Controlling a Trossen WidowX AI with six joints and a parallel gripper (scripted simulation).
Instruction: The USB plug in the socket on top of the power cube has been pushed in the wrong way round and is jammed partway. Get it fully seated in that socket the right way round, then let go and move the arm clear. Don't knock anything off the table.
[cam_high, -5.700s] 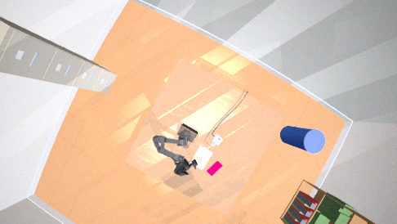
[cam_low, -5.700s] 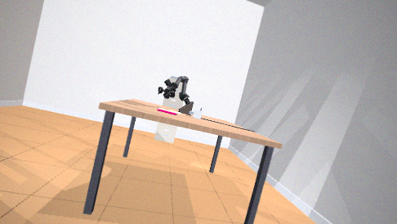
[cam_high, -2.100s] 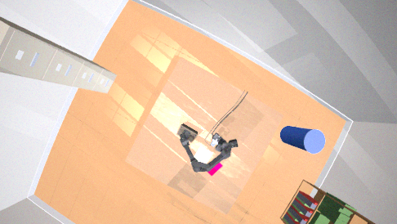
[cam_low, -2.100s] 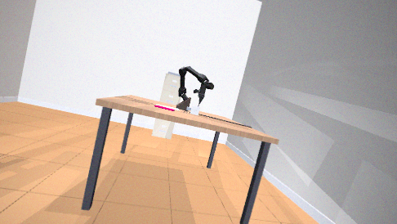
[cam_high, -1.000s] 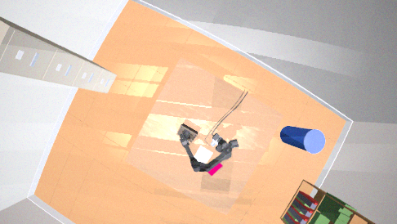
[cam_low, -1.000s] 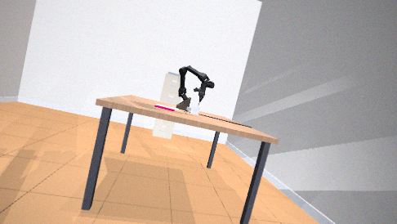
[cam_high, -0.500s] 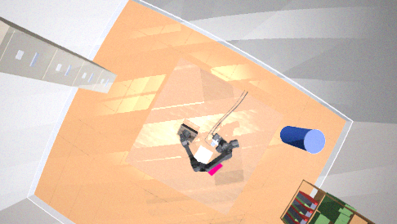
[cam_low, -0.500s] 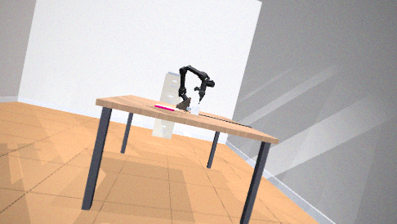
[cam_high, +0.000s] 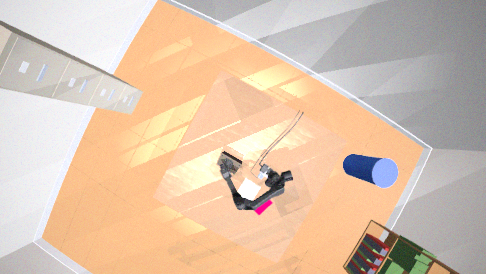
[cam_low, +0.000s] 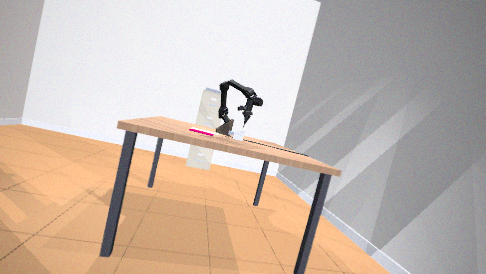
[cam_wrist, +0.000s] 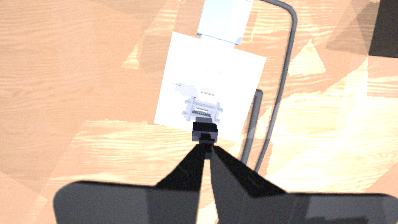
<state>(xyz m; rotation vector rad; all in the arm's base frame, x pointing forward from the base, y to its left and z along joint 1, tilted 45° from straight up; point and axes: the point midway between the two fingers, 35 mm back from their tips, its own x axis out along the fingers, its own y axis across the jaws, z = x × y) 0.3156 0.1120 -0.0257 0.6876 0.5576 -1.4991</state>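
Top view: we've got the black arm (cam_high: 234, 192) (cam_low: 223, 95) bent over the counter (cam_high: 270, 240) (cam_low: 280, 154) (cam_wrist: 75, 90), its hand (cam_high: 264, 170) (cam_low: 244, 125) (cam_wrist: 206, 152) off at about 4 o'clock from the picture's middle. Too small for us to read the fingers here. Pink block (cam_high: 263, 207) (cam_low: 201, 132) at 5 o'clock, partly under the arm; blue cylinder (cam_high: 385, 172) well apart at 3 to 4 o'clock, thin cable (cam_high: 284, 133) (cam_low: 280, 147) (cam_wrist: 287, 67) running from near the hand toward 1 o'clock. Exterior view: arm arched, hand pointing down just above the white power cube (cam_low: 239, 133) (cam_wrist: 232, 85); we see the pink block toward 9 o'clock from the cube and the cable leading off toward 4 o'clock. Wrist view, the useful one: hand drawn nearly shut on the black USB plug (cam_wrist: 205, 131), so we mark it as holding that. Plug sits over the cube's 6 o'clock side, right by the grey socket (cam_wrist: 202, 109); how deep it goes, or which way round, we can't tell. Pale block (cam_wrist: 225, 21) against the cube at 12 o'clock, dark rod-like piece (cam_wrist: 251, 125) by the cube at 3 to 4 o'clock, cable curving outside that. Dark box (cam_wrist: 387, 30) in the corner near 2 o'clock.
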